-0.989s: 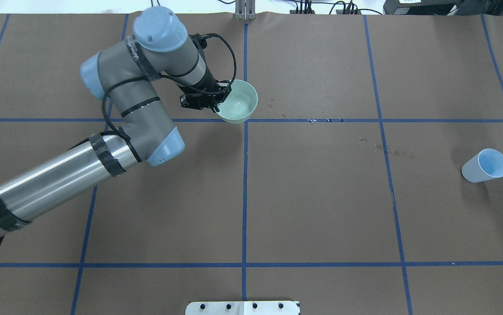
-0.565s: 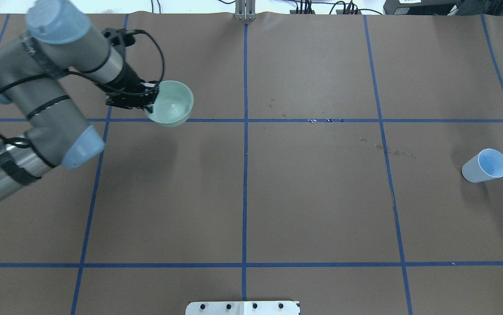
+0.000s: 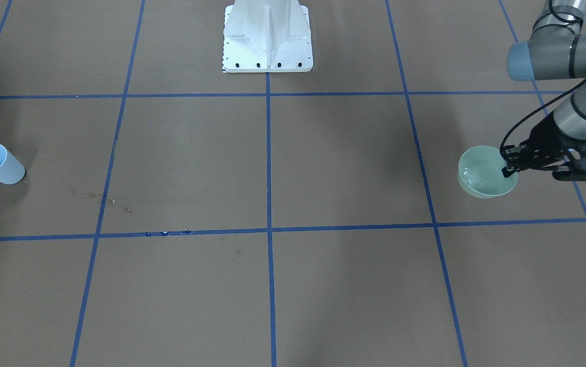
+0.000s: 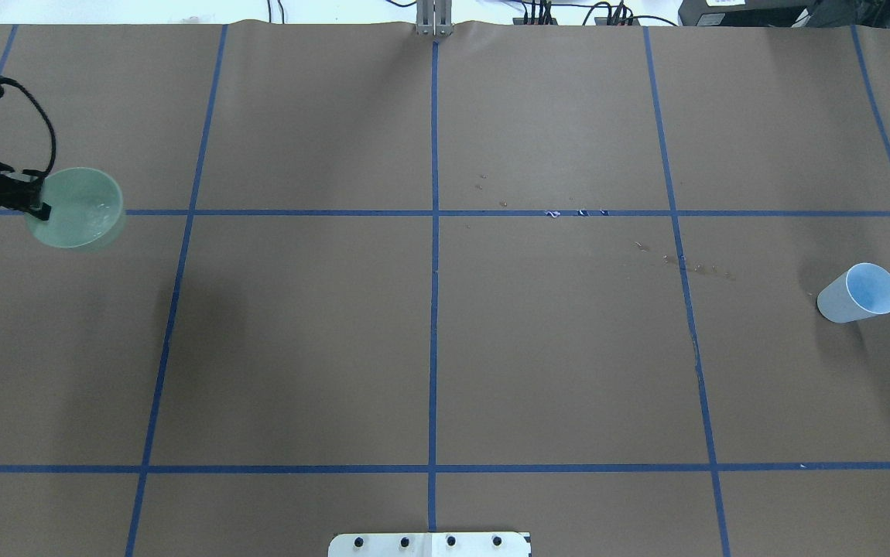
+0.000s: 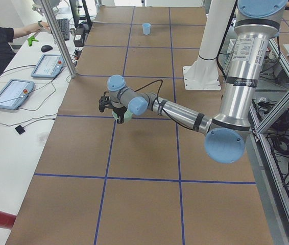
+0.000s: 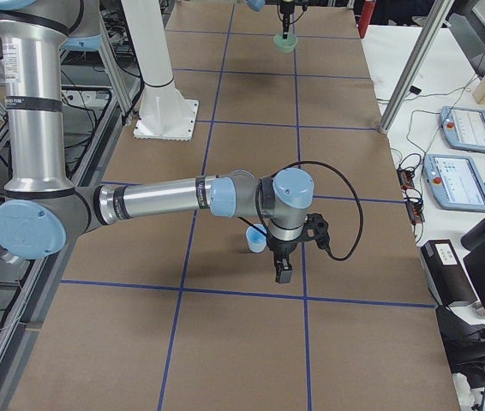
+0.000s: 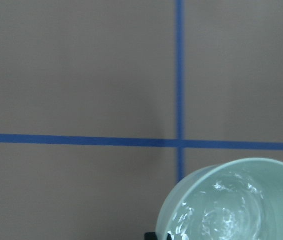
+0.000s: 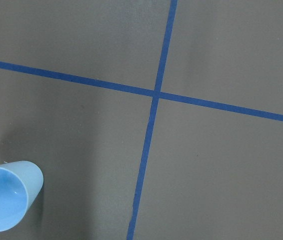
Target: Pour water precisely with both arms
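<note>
My left gripper (image 4: 36, 206) is shut on the rim of a pale green bowl (image 4: 80, 209) and holds it above the table's far left. The water (image 7: 229, 212) shows as glints inside the bowl (image 7: 241, 172). The front view shows the same gripper (image 3: 508, 165) and bowl (image 3: 482, 176). A light blue cup (image 4: 860, 292) stands alone at the far right, and it also shows in the right wrist view (image 8: 6, 200). My right gripper (image 6: 282, 274) hangs next to the cup (image 6: 257, 241) in the right side view only. I cannot tell whether it is open or shut.
Small water drops (image 4: 573, 212) lie on the brown paper right of centre. The white pedestal (image 3: 267, 38) stands at the robot's edge. Operators' tablets (image 5: 10, 93) and a metal post (image 5: 58, 38) stand along the far side.
My left arm has swung far to the left with the bowl, from near the table's middle line to its left edge. The blue cup has not moved.
</note>
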Tool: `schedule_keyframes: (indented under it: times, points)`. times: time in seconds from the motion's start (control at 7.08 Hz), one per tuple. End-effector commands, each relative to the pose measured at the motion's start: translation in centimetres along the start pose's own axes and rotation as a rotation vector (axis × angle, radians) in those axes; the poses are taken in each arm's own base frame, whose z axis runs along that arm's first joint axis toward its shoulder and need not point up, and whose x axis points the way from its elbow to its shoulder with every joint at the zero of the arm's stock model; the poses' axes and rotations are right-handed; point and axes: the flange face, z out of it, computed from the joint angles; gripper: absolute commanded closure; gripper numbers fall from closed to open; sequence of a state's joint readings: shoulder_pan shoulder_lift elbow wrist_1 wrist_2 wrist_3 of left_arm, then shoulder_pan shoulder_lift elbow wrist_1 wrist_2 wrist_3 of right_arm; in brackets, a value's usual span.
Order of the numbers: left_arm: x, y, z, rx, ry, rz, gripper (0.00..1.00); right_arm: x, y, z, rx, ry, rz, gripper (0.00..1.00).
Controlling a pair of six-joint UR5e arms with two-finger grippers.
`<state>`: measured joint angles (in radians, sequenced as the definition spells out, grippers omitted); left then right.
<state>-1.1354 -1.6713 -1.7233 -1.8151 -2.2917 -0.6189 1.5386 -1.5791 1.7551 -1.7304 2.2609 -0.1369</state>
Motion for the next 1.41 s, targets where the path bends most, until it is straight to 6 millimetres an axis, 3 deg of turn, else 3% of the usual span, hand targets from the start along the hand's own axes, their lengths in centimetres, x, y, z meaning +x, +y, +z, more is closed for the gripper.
schedule_keyframes:
  times: [0.0,0.14,0.42,0.71,1.13,1.27]
  points:
    - [-7.6,4.1,0.9,-0.049,-0.034,-0.003,1.0,-0.5,0.0,-0.4,0.01,-0.011,-0.004,0.0]
    - [-9.1,5.5,1.6,-0.079,-0.034,-0.029,1.0,-0.6,0.0,-0.6,0.014,-0.012,-0.007,0.0]
    - [-10.4,5.9,3.3,-0.109,-0.048,-0.077,1.0,-1.0,0.0,-1.0,0.022,-0.013,-0.014,0.0]
    - [-9.3,5.2,3.0,-0.077,-0.028,-0.151,1.0,-0.9,0.0,-0.9,0.021,-0.011,-0.014,0.0]
    - [-5.6,5.2,7.2,-0.123,0.031,-0.203,1.0,-0.9,0.0,-0.9,0.02,-0.013,-0.013,0.0]
    - [-5.2,5.6,8.5,-0.131,0.038,-0.205,1.0,-0.9,0.0,-0.9,0.02,-0.013,-0.013,0.0]
